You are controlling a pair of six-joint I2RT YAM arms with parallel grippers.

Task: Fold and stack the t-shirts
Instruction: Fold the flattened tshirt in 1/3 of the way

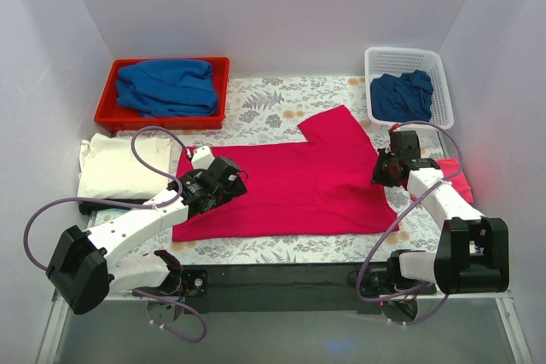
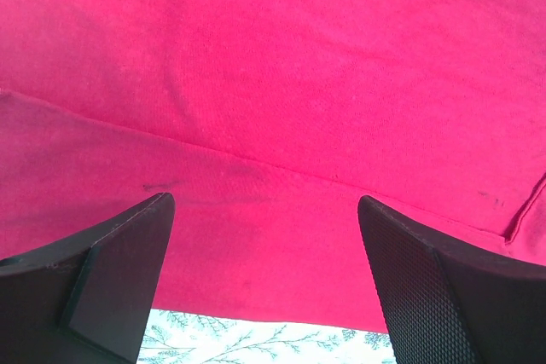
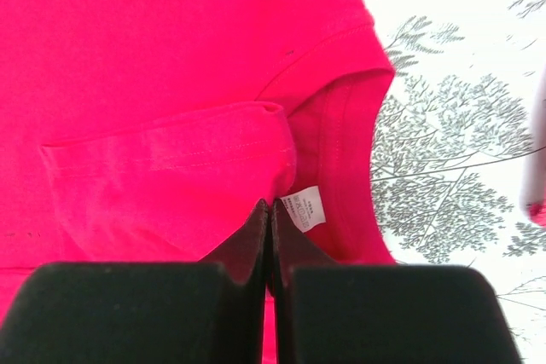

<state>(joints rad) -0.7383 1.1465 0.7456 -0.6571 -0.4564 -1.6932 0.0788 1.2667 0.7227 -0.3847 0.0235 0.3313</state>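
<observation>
The crimson-pink t-shirt [image 1: 290, 185] lies spread flat on the floral table, one sleeve pointing to the back. My left gripper [image 1: 232, 178] is open and hovers low over the shirt's left edge; in the left wrist view its fingers [image 2: 119, 270] straddle the hem of the shirt [image 2: 273, 83] with nothing between them. My right gripper [image 1: 382, 170] is at the shirt's right edge, at the neck. In the right wrist view it [image 3: 271, 204] is shut, pinching a folded flap of the shirt [image 3: 171, 57] beside the white neck label [image 3: 304, 208].
A folded cream shirt [image 1: 119, 168] lies at the left. A red bin [image 1: 171, 62] at the back left holds blue shirts [image 1: 166, 87]. A white basket [image 1: 408, 54] at the back right holds a blue shirt [image 1: 401, 95]. A pink shirt [image 1: 461, 185] lies under my right arm.
</observation>
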